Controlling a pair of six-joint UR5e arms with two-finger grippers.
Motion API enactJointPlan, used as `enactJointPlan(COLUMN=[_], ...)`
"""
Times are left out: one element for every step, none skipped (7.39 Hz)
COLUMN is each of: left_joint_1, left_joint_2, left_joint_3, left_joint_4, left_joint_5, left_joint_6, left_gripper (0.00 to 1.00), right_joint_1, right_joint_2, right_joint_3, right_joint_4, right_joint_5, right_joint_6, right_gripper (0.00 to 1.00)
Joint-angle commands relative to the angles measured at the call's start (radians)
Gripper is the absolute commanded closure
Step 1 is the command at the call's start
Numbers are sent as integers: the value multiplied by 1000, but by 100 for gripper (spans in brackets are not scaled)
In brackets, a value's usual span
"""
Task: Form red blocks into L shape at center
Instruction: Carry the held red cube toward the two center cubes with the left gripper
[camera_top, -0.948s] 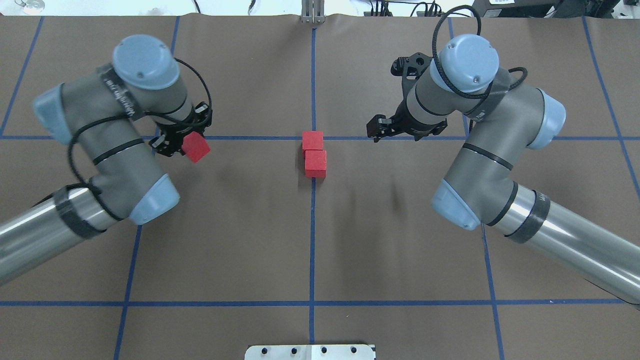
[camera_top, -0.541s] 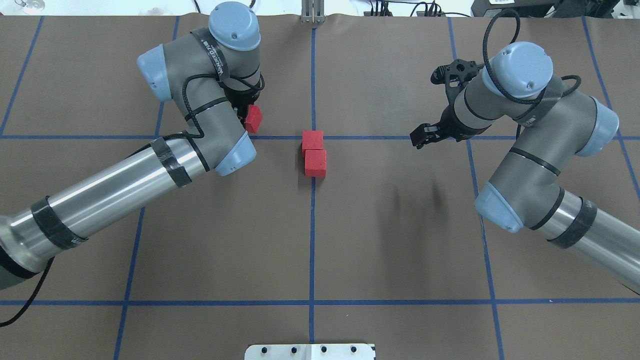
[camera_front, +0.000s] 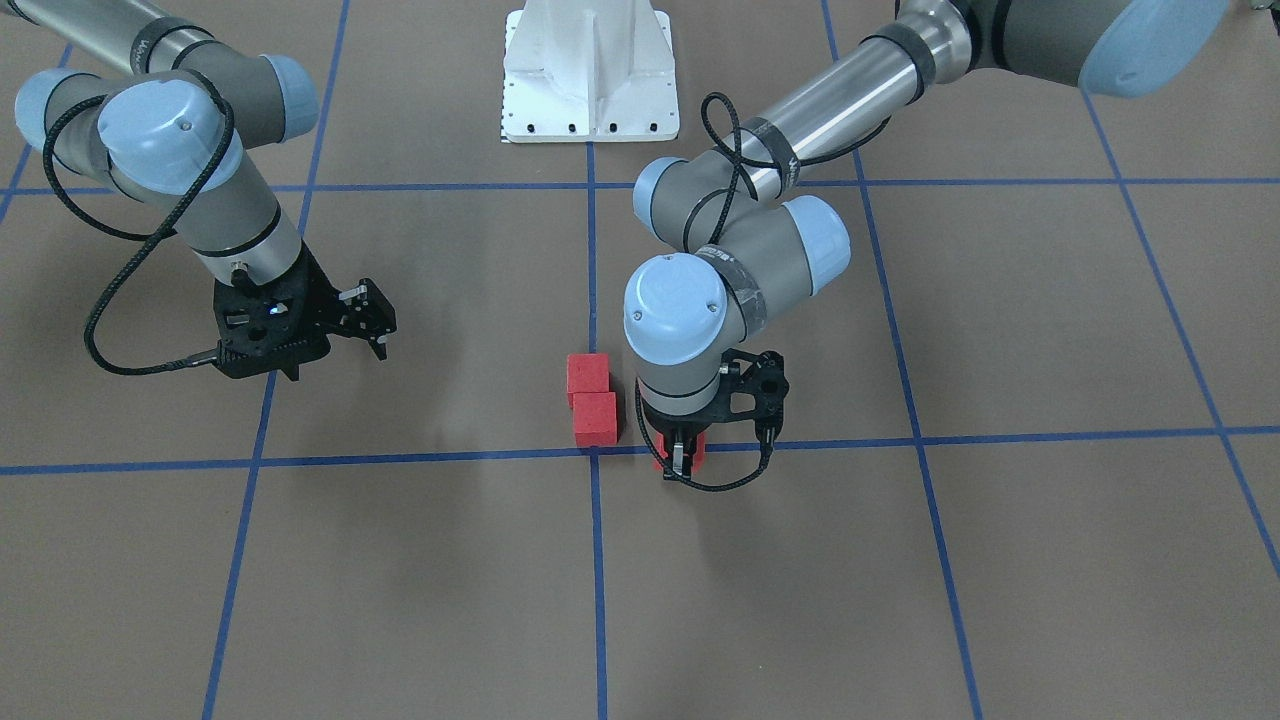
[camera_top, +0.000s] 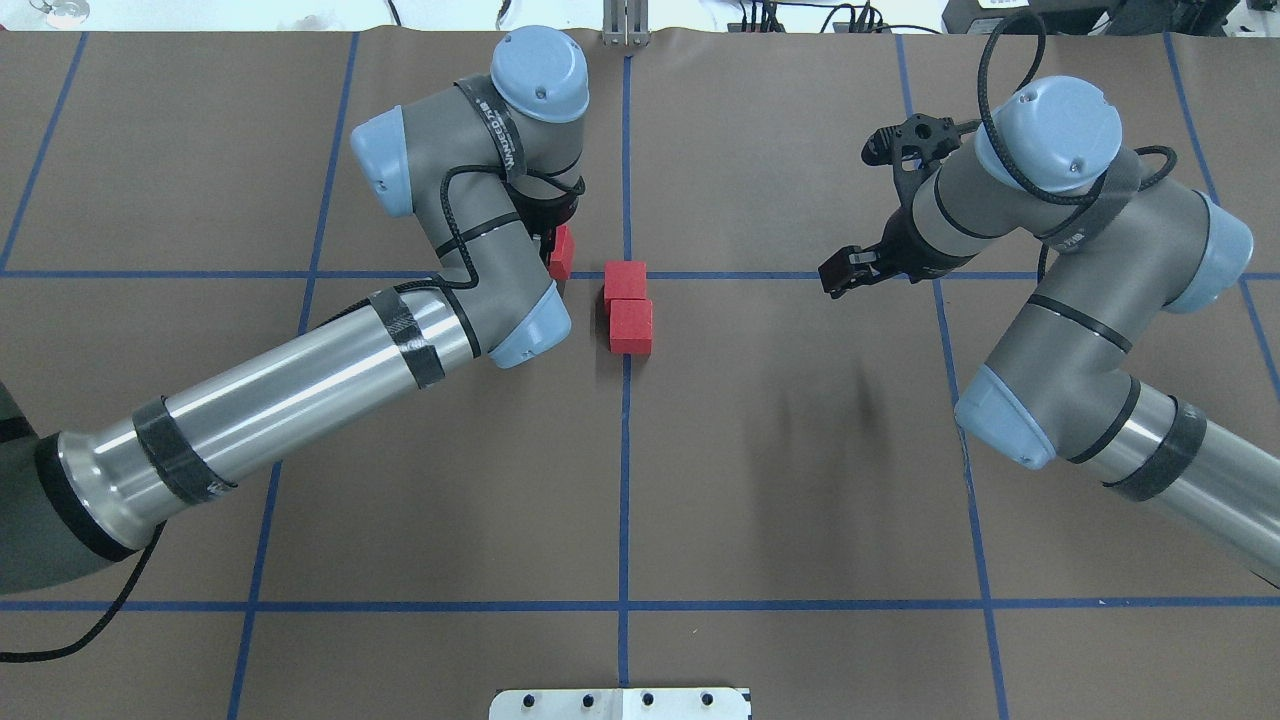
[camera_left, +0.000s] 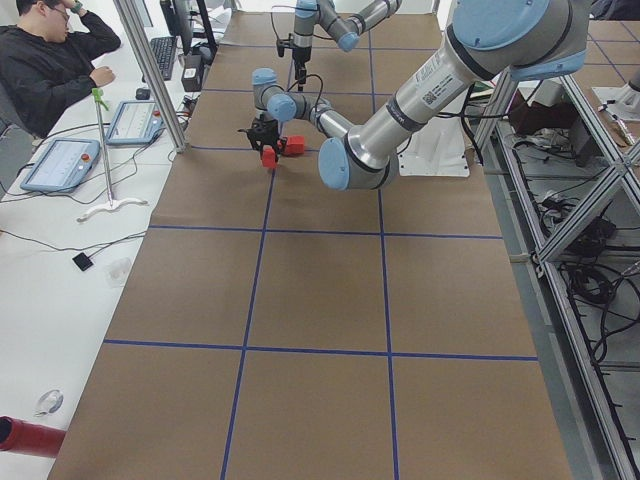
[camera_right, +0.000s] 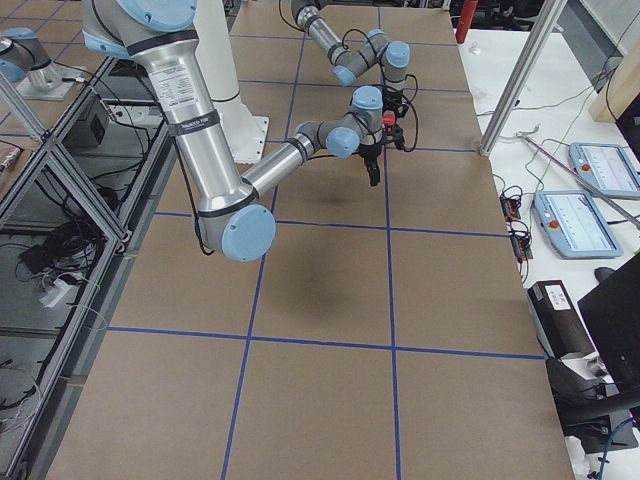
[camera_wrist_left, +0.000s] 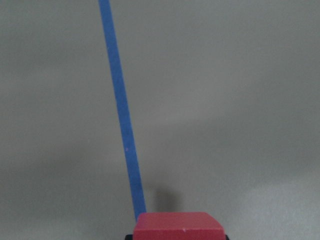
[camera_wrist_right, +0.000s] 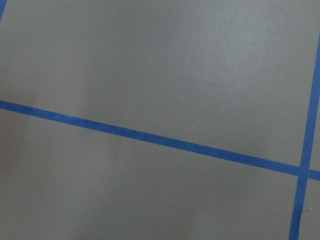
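left gripper (camera_front: 681, 452): clamped on one red block (camera_top: 562, 252), just beside placed pair of red blocks (camera_front: 595, 417) at center (camera_top: 626, 275). right gripper (camera_front: 372, 322): jaws apart, empty.

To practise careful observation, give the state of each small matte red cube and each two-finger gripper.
Red cube farther from robot: on table, touching its neighbour.
Red cube nearer robot: on table, touching its neighbour.
Third red cube: held, apart from that pair.
Left gripper: shut on third red cube.
Right gripper: open, empty.
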Motion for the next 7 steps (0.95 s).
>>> enactJointPlan(left_joint_1=[25,26,26,29,36,44,50], left_joint_2=[-25,-28,-28,-28,-28,-27,-27], left_joint_3=[3,3,3,3,5,5,5], left_joint_4=[40,41,40,40,41,41,40], left_joint_5=[4,5,5,7,10,10,10], left_joint_6=[-34,-50,-62,-62,-63,-65,-65], left_gripper=[100,100,100,100,100,100,100], right_joint_1=[1,1,0,0,0,0,0], right_joint_2=[2,0,2,2,2,3,3], right_joint_3=[0,0,-2,-4,-5,-7,-7], right_joint_4=[-2,-2,-2,-4,-2,-2,-2], right_joint_5=[-1,-1,-1,-1,-1,-1,-1], right_joint_6=[0,0,0,1,3,8,11], right_gripper=[1,1,1,1,1,1,1])
